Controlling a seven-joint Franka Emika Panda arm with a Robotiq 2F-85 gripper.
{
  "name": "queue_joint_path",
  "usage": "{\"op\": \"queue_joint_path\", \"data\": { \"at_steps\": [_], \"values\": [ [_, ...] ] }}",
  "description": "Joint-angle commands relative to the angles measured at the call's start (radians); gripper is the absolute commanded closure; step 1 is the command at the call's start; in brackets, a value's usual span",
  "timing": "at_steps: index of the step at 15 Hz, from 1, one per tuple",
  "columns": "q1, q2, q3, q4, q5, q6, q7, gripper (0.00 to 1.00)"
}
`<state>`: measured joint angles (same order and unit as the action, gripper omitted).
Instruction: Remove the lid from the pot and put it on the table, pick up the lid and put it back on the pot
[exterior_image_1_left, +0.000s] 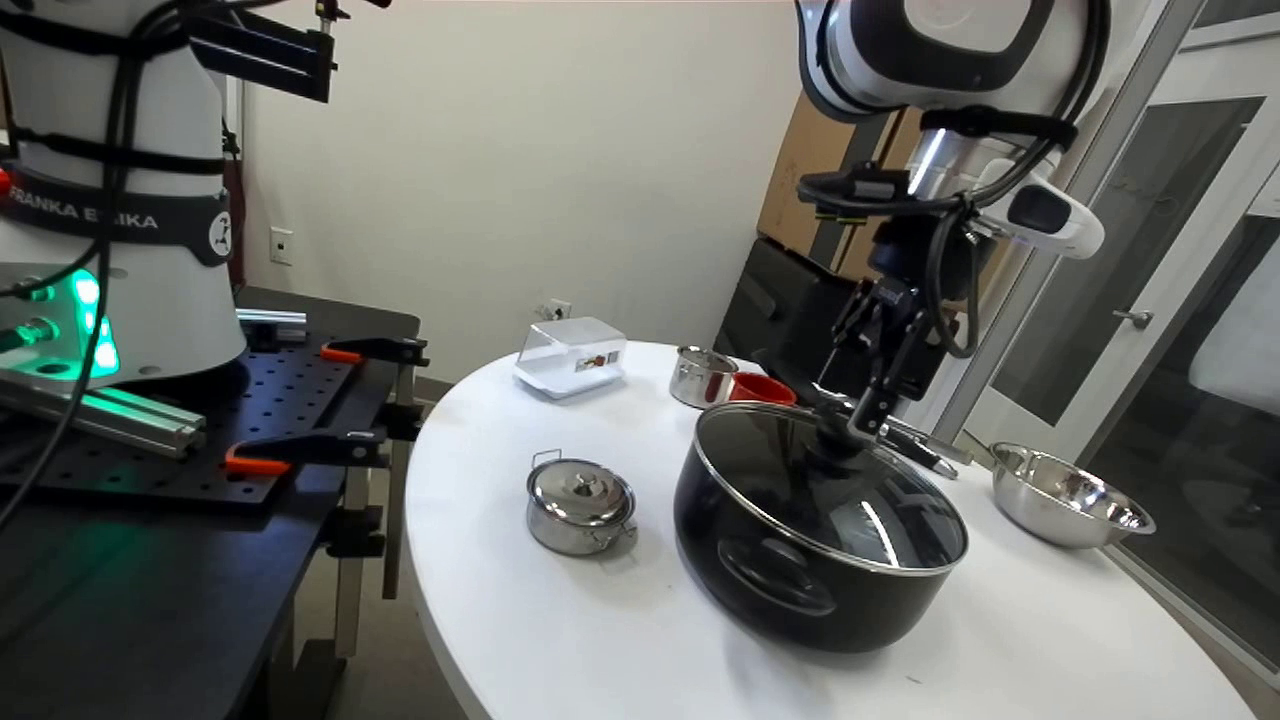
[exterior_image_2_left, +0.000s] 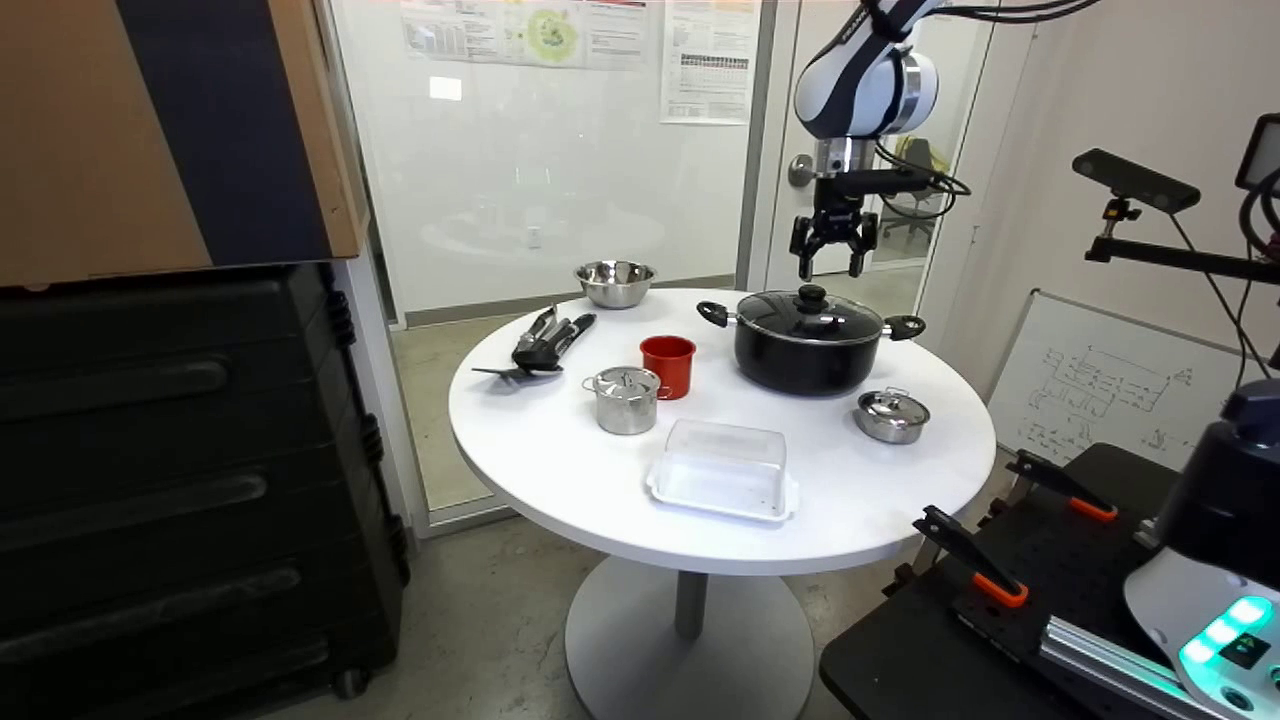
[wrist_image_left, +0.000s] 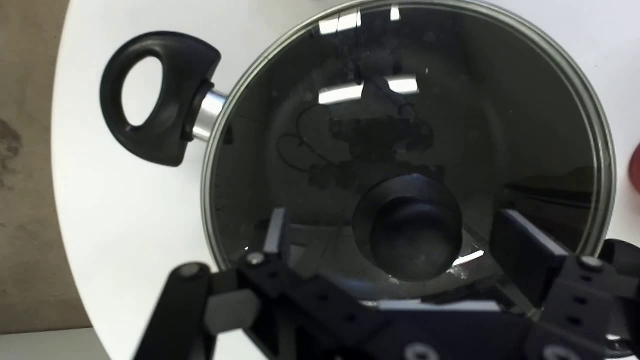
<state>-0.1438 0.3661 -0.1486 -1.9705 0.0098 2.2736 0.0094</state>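
The glass lid (exterior_image_1_left: 765, 455) with its metal rim lies on the black pot (exterior_image_1_left: 790, 590), covering it. In an exterior view, the lid (exterior_image_2_left: 770, 312) sits level on the pot (exterior_image_2_left: 800, 366), its dark knob (exterior_image_2_left: 812, 296) pointing up. The pot stands on the round white table (exterior_image_2_left: 560, 450). My gripper (exterior_image_2_left: 832, 266) hangs over the lid, fingers pointing down and spread apart, tips slightly higher than the knob in that view. From the wrist, the knob (wrist_image_left: 416, 245) shows between the fingers of the open gripper (wrist_image_left: 400, 242), with room on both sides. Nothing is held.
A lidded silver tin (exterior_image_1_left: 580, 505) stands beside the pot. Also on the table are a steel bowl (exterior_image_2_left: 615, 285), a red cup (exterior_image_2_left: 668, 366), a steel canister (exterior_image_2_left: 627, 402), utensils (exterior_image_2_left: 545, 342) and a clear-covered dish (exterior_image_2_left: 722, 472). The pot's side handle (wrist_image_left: 165, 100) sticks outward.
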Motion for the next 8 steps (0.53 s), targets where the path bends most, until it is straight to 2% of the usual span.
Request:
{"op": "queue_joint_path", "data": {
  "at_steps": [1,8],
  "values": [
    [0.000,0.026,0.003,0.011,-0.012,0.042,0.013,0.00],
    [0.007,0.048,0.007,0.021,-0.009,0.066,0.023,0.00]
  ]
}}
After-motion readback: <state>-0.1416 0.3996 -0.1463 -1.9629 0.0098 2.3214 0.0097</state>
